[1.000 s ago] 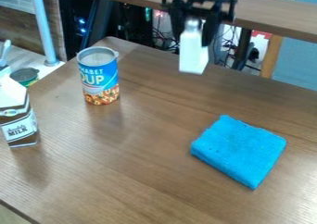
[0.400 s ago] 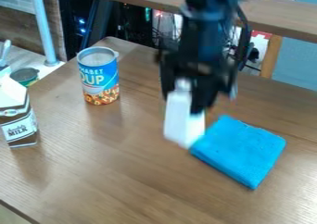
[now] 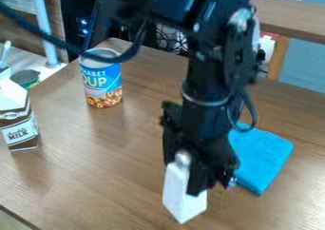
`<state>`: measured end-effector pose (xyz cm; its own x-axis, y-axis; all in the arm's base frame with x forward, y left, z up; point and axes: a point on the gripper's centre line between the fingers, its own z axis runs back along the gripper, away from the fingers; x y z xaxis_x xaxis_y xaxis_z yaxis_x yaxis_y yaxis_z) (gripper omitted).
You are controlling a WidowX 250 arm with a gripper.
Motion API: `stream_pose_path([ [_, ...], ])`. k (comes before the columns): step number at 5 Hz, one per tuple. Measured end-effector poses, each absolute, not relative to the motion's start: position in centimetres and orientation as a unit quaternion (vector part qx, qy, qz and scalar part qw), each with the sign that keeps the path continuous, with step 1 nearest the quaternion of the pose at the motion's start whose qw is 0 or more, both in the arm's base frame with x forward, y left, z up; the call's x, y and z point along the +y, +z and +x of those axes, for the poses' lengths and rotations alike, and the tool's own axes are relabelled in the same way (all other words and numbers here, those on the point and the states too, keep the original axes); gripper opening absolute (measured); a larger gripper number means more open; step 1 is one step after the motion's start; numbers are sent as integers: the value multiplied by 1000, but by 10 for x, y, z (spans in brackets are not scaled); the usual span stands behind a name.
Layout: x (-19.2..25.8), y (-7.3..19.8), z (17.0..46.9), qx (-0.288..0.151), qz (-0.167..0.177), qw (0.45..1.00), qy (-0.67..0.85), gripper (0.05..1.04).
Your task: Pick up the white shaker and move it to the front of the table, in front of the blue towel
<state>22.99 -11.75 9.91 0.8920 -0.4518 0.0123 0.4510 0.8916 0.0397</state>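
a white bottle (image 3: 183,196) is held near its top by the claw (image 3: 183,165), which is opened only as wide as the bottle. so the grab is done, but the bottle is not let go yet. it is held low over the front of the bench (image 3: 114,177), near a blue cloth (image 3: 263,153). whether the wood is touched cannot be told.

There is one can (image 3: 101,84), one milk carton (image 3: 18,124), one cloth (image 3: 263,155), one white object (image 3: 181,196) and one green container (image 3: 26,77).
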Motion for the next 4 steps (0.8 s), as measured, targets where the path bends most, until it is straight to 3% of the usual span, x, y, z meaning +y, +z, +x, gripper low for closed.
stream_pose_path([
  [2,-113,67,222,-48,33,972,-228,661],
  [3,-112,63,223,-61,31,972,-224,709],
  [4,-107,75,229,-71,23,974,-212,996],
])
